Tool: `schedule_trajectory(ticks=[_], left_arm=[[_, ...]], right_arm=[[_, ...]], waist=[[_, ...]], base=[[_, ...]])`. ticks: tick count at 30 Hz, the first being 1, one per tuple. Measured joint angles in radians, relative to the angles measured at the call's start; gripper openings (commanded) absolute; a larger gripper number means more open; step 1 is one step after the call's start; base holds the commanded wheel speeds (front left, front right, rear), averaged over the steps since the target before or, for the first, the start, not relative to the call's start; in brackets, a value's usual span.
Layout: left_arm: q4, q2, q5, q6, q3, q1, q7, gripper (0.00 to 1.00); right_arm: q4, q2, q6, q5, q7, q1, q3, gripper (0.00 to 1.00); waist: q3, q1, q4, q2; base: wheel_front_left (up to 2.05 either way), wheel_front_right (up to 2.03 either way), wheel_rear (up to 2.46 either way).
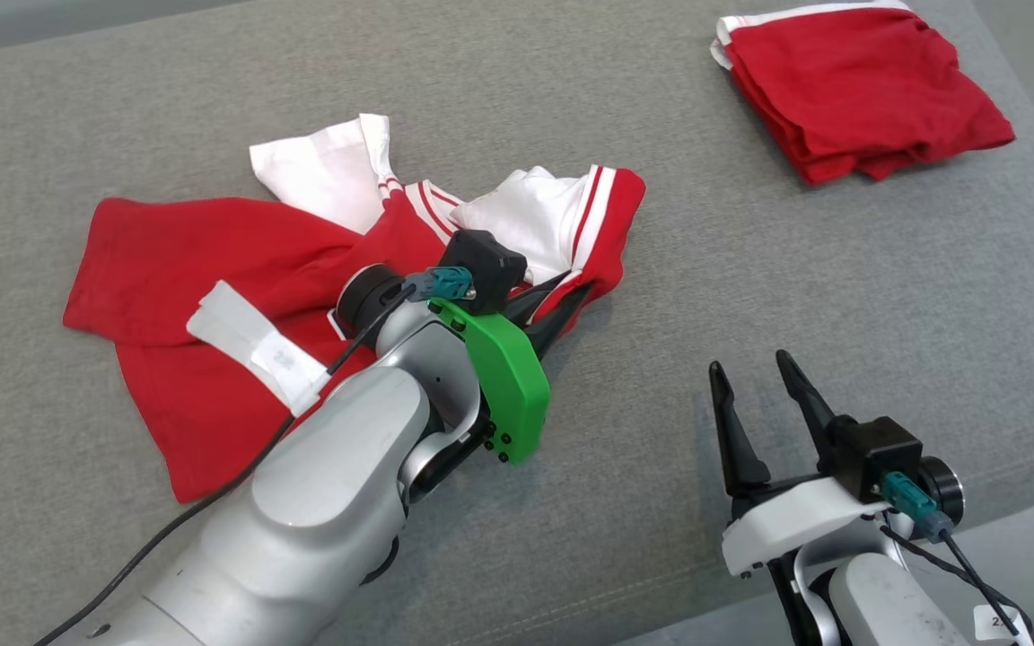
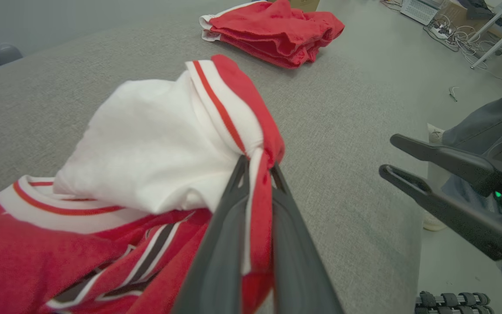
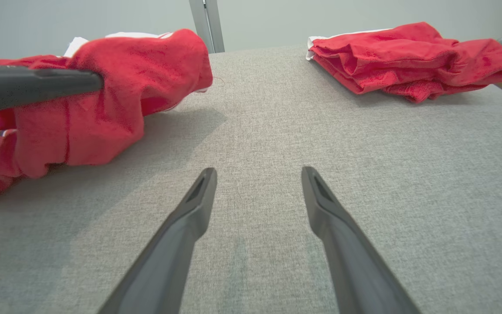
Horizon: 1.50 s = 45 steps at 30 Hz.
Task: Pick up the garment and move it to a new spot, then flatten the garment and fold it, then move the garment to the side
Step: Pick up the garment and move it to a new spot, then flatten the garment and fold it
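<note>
The garment is a red shirt with white sleeves and striped trim, lying crumpled on the left half of the grey padded surface. A white label shows on my left arm's cable. My left gripper is shut on the garment's red-edged sleeve cuff at its right end; in the left wrist view the cuff is pinched between the two fingers. My right gripper stands open over bare surface to the right of the garment, holding nothing. The garment bulges at that view's left.
A second red garment, folded, lies at the far right corner of the surface. The surface's right edge drops to the floor, where a person's grey trouser leg and loose cables show.
</note>
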Motion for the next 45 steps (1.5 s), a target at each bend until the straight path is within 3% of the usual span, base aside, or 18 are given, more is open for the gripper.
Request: schedule_trajectory(ticks=[1, 2, 3, 4, 10, 15, 21, 31, 37, 45], left_arm=[[-0.004, 0.000, -0.004, 0.004, 0.000, 0.000, -0.010, 0.04], [-0.006, 0.000, -0.004, 0.011, 0.001, 0.000, -0.016, 0.29], [-0.003, 0.000, -0.004, 0.019, 0.001, 0.000, -0.017, 0.43], [0.008, -0.001, -0.003, 0.026, 0.001, 0.000, -0.024, 1.00], [0.051, 0.001, 0.016, 0.030, -0.043, 0.010, -0.012, 1.00], [0.034, 0.002, -0.002, 0.027, -0.042, 0.016, -0.028, 1.00], [-0.011, 0.002, -0.028, 0.038, 0.010, 0.029, -0.086, 1.00], [-0.048, 0.038, -0.048, 0.115, 0.091, 0.153, -0.172, 1.00], [-0.076, 0.059, -0.062, 0.163, 0.122, 0.242, -0.231, 1.00], [-0.096, 0.071, -0.073, 0.182, 0.128, 0.334, -0.259, 1.00]], right_arm=[[0.003, 0.001, 0.000, 0.000, 0.000, -0.002, 0.010, 1.00], [0.006, 0.001, 0.001, 0.000, 0.000, -0.006, 0.022, 1.00], [0.010, 0.002, 0.004, 0.000, 0.000, -0.012, 0.035, 1.00], [0.013, 0.002, 0.012, 0.000, 0.000, -0.025, 0.047, 1.00], [0.000, 0.002, 0.018, 0.000, -0.007, -0.085, 0.035, 1.00], [-0.018, -0.003, 0.027, -0.002, -0.007, -0.150, 0.018, 1.00], [0.029, -0.056, 0.066, -0.023, 0.022, -0.297, 0.005, 1.00], [0.242, -0.080, 0.156, -0.009, 0.191, -0.425, 0.036, 1.00], [0.352, -0.106, 0.174, -0.004, 0.251, -0.466, 0.030, 1.00], [0.447, -0.166, 0.176, -0.007, 0.295, -0.507, -0.004, 1.00]], waist=[[0.001, 0.0000, -0.014, 0.0000], [0.003, 0.0000, -0.027, 0.0000], [0.005, 0.0000, -0.041, 0.0000], [0.007, 0.0000, -0.055, 0.0000], [0.018, 0.0000, -0.116, 0.0000], [0.022, 0.0000, -0.107, 0.0000], [0.015, 0.0000, -0.050, 0.0000], [-0.008, 0.0000, 0.078, 0.0000], [-0.017, 0.0000, 0.158, 0.0000], [-0.024, 0.0000, 0.266, 0.0000]], base=[[0.00, 0.00, 0.00], [0.00, 0.00, 0.00], [0.00, 0.00, 0.00], [0.00, 0.00, 0.00], [0.00, 0.00, 0.00], [0.00, 0.00, 0.00], [0.00, 0.00, 0.00], [0.00, 0.00, 0.00], [0.00, 0.00, 0.00], [0.00, 0.00, 0.00]])
